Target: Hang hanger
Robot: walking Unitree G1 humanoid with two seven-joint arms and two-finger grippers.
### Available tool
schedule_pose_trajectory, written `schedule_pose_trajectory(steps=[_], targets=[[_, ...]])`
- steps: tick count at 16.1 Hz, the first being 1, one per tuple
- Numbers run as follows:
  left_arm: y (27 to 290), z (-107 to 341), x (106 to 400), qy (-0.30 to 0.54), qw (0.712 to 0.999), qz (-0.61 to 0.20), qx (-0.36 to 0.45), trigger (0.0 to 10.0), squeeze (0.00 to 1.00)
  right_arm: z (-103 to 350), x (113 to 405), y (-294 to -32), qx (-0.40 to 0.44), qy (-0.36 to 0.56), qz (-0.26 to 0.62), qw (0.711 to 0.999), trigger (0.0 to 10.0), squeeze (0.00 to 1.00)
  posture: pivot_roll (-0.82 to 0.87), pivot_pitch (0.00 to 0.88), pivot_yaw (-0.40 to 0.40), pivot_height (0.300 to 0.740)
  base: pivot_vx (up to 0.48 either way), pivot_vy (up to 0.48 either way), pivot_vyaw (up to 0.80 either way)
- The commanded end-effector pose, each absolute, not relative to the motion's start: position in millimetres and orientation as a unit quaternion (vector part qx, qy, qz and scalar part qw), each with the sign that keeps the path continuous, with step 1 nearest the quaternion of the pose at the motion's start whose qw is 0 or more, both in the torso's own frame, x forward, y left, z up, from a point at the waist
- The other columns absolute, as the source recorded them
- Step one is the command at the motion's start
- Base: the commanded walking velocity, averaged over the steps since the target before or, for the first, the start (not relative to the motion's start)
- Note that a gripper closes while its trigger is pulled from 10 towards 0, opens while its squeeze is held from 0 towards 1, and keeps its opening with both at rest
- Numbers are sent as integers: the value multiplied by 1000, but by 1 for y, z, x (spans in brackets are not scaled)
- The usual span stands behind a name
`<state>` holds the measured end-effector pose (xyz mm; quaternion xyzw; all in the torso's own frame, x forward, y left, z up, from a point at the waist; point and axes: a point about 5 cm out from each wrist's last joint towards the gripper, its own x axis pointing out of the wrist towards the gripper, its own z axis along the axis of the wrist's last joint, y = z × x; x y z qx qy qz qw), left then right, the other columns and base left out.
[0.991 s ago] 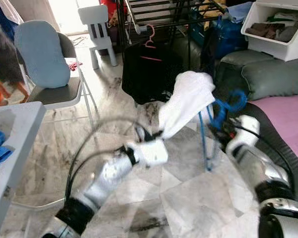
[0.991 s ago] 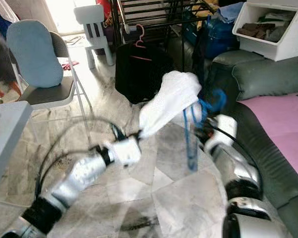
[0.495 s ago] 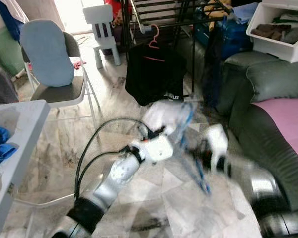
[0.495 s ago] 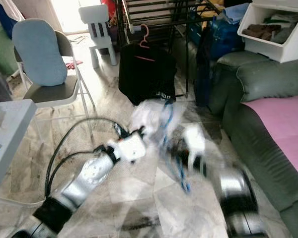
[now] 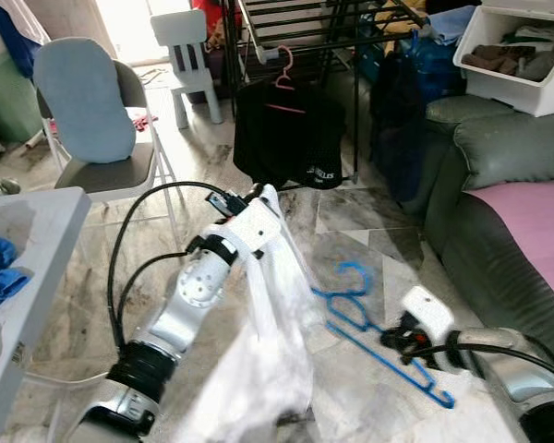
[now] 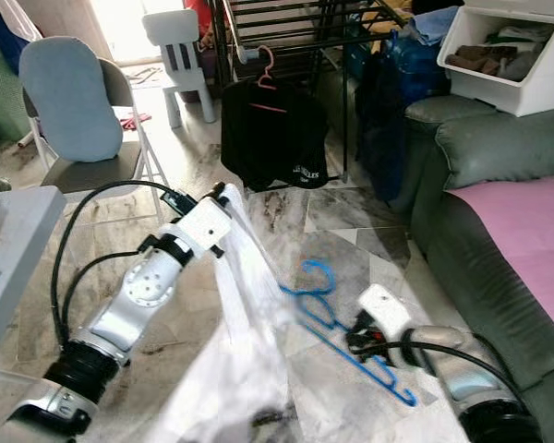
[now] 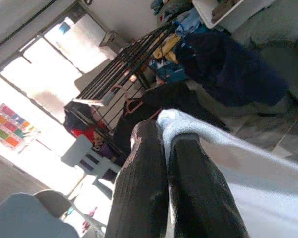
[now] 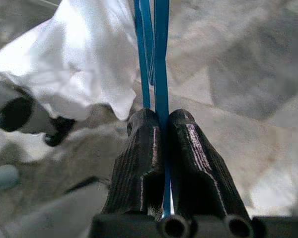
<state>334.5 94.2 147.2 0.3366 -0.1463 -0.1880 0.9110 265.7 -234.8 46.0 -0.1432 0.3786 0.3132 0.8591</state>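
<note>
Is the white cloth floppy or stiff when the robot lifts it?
Probably floppy: the white cloth hangs in loose folds from the left gripper. It likely weighs little, as one pinch of its edge holds it up. It would probably swing when moved.

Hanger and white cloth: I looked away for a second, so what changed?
The right hand dropped low with the blue hanger, now clear of the white cloth. The left hand rose, the cloth now hanging from it. Both grips held; the black garment stayed on the rack.

Folding chair (image 5: 106, 171) with blue cushion (image 5: 81, 100); white child's chair (image 5: 186, 51); green sofa (image 5: 499, 185); white bin (image 5: 517, 60).
</note>
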Motion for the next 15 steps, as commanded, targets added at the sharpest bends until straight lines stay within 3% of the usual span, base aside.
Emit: schedule_pose_trajectory(steps=[1, 3, 6, 8, 10, 14, 15], targets=[[100, 161, 339, -173, 908, -168, 343, 10000, 0, 50, 270, -247, -158, 380, 277, 869, 10000, 0, -144, 0, 55, 740, 0, 0, 0], [105, 146, 336, -155, 885, -200, 392, 10000, 0, 69, 292, -251, -146, 313, 220, 912, 10000, 0, -145, 0, 55, 740, 0, 0, 0], [103, 138, 332, -153, 868, -228, 415, 10000, 0, 82, 310, -265, -159, 260, 126, 944, 10000, 0, -143, 0, 50, 740, 0, 0, 0], [101, 131, 330, -143, 851, -245, 441, 10000, 0, 93, 320, -263, -98, 210, 94, 968, 10000, 0, -139, 0, 49, 740, 0, 0, 0], [104, 127, 331, -135, 853, -243, 442, 10000, 0, 91, 317, -245, -66, 214, 170, 960, 10000, 0, -140, 0, 50, 740, 0, 0, 0], [101, 125, 330, -138, 848, -249, 447, 10000, 0, 89, 318, -243, -77, 224, 196, 952, 10000, 0, -138, 0, 45, 740, 0, 0, 0], [100, 126, 331, -142, 851, -246, 442, 10000, 0, 83, 311, -237, -83, 258, 253, 929, 10000, 0, -138, 0, 45, 740, 0, 0, 0]])
